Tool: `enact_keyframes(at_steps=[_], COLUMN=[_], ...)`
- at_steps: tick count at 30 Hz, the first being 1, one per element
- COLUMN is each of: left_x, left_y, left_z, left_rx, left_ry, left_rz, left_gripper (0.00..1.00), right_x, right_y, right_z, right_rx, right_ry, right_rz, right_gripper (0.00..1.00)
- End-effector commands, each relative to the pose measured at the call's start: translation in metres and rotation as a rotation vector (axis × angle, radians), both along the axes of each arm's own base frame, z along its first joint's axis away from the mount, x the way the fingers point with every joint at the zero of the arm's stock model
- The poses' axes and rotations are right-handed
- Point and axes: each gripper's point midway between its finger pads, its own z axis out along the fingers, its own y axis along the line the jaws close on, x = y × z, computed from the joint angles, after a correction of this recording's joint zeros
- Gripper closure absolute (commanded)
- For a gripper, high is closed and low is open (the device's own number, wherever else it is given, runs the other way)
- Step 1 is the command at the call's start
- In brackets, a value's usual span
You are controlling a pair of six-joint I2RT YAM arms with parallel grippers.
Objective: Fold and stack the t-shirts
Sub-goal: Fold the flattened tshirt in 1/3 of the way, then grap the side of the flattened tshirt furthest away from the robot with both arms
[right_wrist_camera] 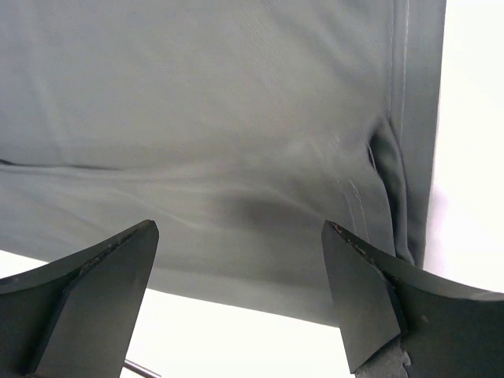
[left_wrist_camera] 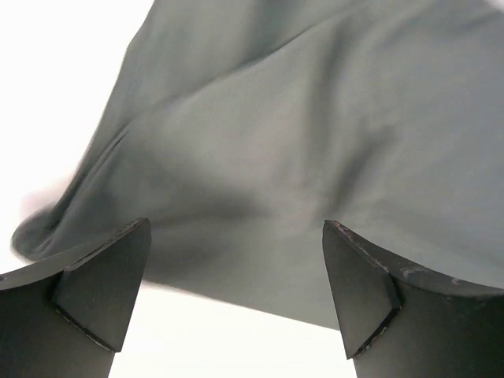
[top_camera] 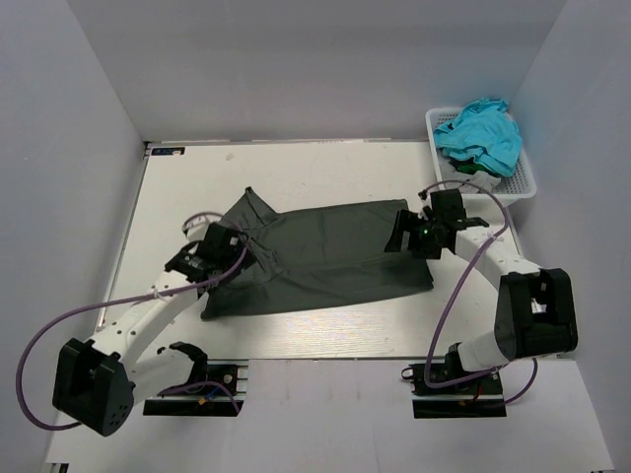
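Lying mid-frame on the bench [top_camera: 296, 168], the dark t-shirt [top_camera: 325, 256] fills both wrist views; left jaws and right jaws stand wide, empty. Only the top view shows the turquoise t-shirt [top_camera: 480, 133] in a basket [top_camera: 525, 185], upper right.

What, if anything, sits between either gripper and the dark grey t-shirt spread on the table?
Nothing visible does. The left gripper and right gripper hang open directly over the dark grey t-shirt, only cloth showing beneath them; the basket stands well aside.
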Motion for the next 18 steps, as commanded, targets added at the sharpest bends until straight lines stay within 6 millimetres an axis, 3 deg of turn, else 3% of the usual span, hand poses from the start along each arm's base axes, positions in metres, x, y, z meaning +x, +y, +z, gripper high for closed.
enact_keyframes(at_steps=[1,2,3,4,5,6,7,8,10,11,13,14,15,16,17,18], left_x=[0.054,0.067,0.087,0.100,0.122,0.139,0.149,0.168,0.202,0.216,0.237,0.258,0.268,0.284,0.286,0.293], left_y=[-0.007,-0.009,-0.013,-0.014,-0.019,-0.018,-0.019,-0.023,-0.023,-0.023,-0.024,-0.029,-0.022,-0.027,-0.029,-0.025], left_z=[0.064,0.056,0.076,0.079,0.102,0.077,0.074,0.093,0.078,0.074,0.062,0.052,0.047,0.058,0.032,0.029], left_rx=[0.075,0.107,0.125,0.155,0.185,0.238,0.267,0.290,0.333,0.334,0.316,0.308,0.314,0.284,0.298,0.291], left_ry=[-0.180,-0.146,-0.185,-0.182,-0.213,-0.128,-0.099,-0.111,-0.049,-0.045,-0.021,-0.024,-0.019,-0.051,0.016,0.020], left_rz=[-0.080,-0.095,-0.090,-0.087,-0.100,-0.098,-0.091,-0.085,-0.075,-0.065,-0.093,-0.099,-0.088,-0.088,-0.111,-0.103], left_gripper=[0.00,0.00,0.00,0.00,0.00,0.00,0.00,0.00,0.00,0.00,0.00,0.00,0.00,0.00,0.00,0.00], right_x=[0.046,0.050,0.062,0.072,0.085,0.089,0.094,0.111,0.124,0.137,0.149,0.152,0.160,0.170,0.173,0.182], right_y=[0.008,0.004,0.002,0.001,-0.006,-0.009,-0.011,-0.013,-0.015,-0.014,-0.013,-0.014,-0.013,-0.011,-0.015,-0.014], right_z=[0.070,0.075,0.078,0.094,0.091,0.091,0.091,0.090,0.080,0.090,0.090,0.080,0.090,0.089,0.081,0.086], right_rx=[-0.012,-0.039,-0.056,-0.064,-0.111,-0.123,-0.135,-0.160,-0.189,-0.184,-0.201,-0.206,-0.205,-0.204,-0.236,-0.236], right_ry=[-0.224,-0.233,-0.240,-0.275,-0.267,-0.256,-0.251,-0.250,-0.218,-0.244,-0.230,-0.201,-0.220,-0.223,-0.206,-0.220], right_rz=[0.045,0.031,0.019,0.009,-0.023,-0.031,-0.040,-0.056,-0.062,-0.070,-0.067,-0.068,-0.067,-0.067,-0.082,-0.080], right_gripper=[0.10,0.10,0.10,0.10,0.10,0.10,0.10,0.10,0.10,0.10,0.10,0.10,0.10,0.10,0.10,0.10])
